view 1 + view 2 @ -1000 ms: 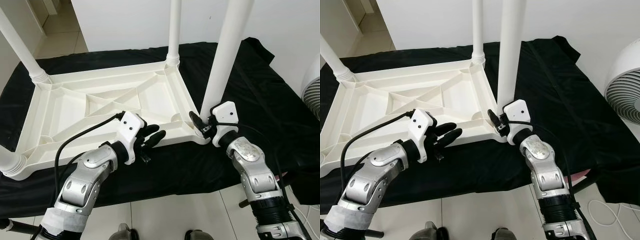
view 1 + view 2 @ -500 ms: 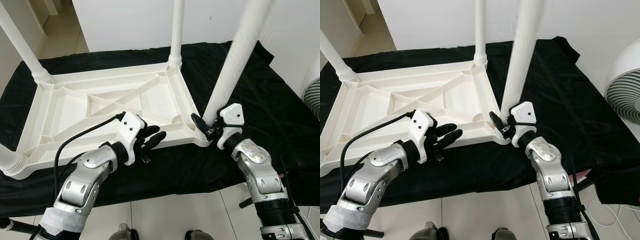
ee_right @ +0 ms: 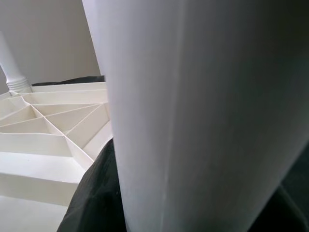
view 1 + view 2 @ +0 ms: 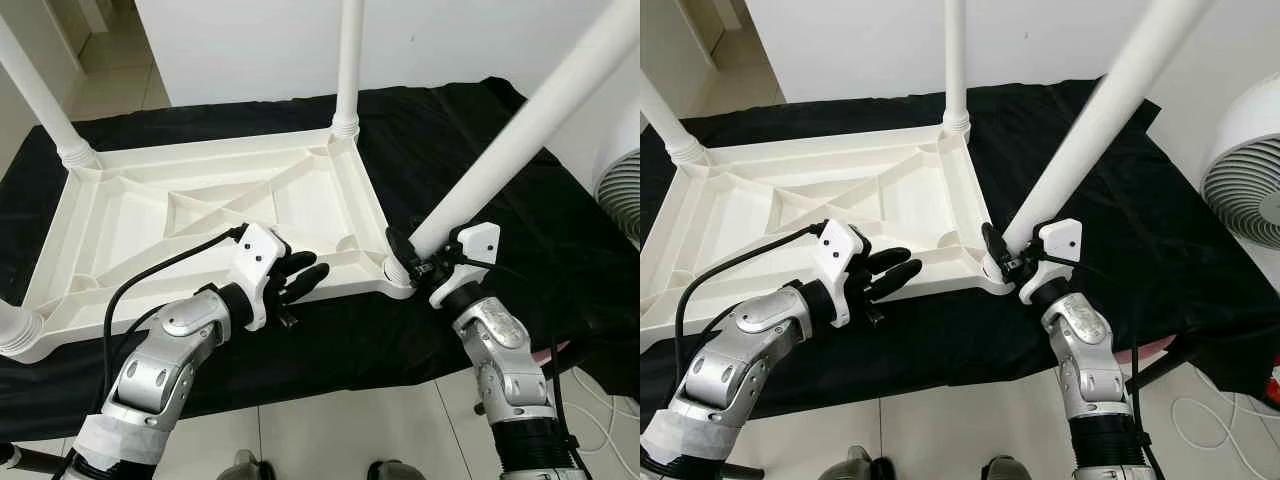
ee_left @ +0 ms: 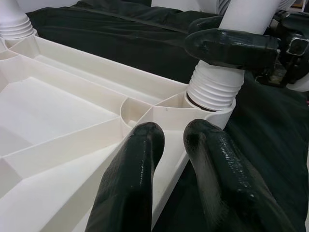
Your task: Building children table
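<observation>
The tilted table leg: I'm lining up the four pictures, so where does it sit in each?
Left eye view: tilted table leg slants from upper right down to the near right corner socket.
Right eye view: same slant, right of centre.
Left wrist view: its ribbed end enters the socket.
Right wrist view: the leg looms close.
Shared landmark: the upturned white tabletop.
</observation>
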Tool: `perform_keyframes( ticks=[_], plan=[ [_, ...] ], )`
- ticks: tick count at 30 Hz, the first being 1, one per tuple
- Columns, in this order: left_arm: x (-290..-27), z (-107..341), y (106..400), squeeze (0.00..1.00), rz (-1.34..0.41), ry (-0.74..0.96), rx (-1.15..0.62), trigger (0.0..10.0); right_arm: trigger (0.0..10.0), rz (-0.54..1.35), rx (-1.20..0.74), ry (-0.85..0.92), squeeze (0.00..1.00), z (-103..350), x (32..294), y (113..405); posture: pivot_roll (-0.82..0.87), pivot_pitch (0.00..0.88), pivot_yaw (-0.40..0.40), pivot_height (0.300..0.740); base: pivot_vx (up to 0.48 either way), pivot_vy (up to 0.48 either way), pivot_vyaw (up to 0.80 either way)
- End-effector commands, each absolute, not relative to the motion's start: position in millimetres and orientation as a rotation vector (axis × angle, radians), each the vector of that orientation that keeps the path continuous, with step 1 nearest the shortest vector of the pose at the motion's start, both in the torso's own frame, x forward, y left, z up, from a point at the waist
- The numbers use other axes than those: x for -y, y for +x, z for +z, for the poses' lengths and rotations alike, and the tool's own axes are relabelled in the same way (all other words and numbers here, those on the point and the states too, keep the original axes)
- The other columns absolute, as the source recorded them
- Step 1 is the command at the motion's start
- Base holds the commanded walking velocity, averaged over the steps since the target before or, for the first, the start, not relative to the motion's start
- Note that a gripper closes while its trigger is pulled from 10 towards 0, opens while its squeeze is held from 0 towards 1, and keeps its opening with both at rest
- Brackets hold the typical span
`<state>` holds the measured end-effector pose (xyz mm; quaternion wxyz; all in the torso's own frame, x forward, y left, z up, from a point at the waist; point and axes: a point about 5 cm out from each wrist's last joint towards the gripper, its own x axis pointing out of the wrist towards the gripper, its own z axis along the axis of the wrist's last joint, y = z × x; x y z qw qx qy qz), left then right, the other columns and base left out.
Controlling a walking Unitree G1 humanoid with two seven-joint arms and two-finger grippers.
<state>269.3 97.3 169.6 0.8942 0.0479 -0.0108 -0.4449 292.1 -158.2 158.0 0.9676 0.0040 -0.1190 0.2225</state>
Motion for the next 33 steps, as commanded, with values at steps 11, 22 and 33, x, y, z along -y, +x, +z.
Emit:
perform_keyframes(
  ticks=[11, 22, 33],
  plan=[
    [-96.3, 172.4, 267.4, 0.0, -0.971, 0.119, 0.02, 10.0, 10.0, 0.447, 0.104, -0.047, 0.0, 136.0, 155.3, 294.3, -0.08, 0.082, 0.078, 0.74, 0.0, 0.0, 0.0],
    [-96.5, 173.4, 267.6, 0.0, -0.961, 0.116, 0.026, 10.0, 10.0, 0.557, 0.013, -0.185, 0.0, 141.5, 148.4, 308.2, -0.08, 0.081, 0.067, 0.74, 0.0, 0.0, 0.0],
    [-97.1, 172.1, 265.2, 0.0, -0.953, 0.11, 0.021, 10.0, 10.0, 0.564, -0.032, -0.163, 0.0, 136.9, 152.0, 310.9, -0.07, 0.093, 0.059, 0.74, 0.0, 0.0, 0.0]
  ],
)
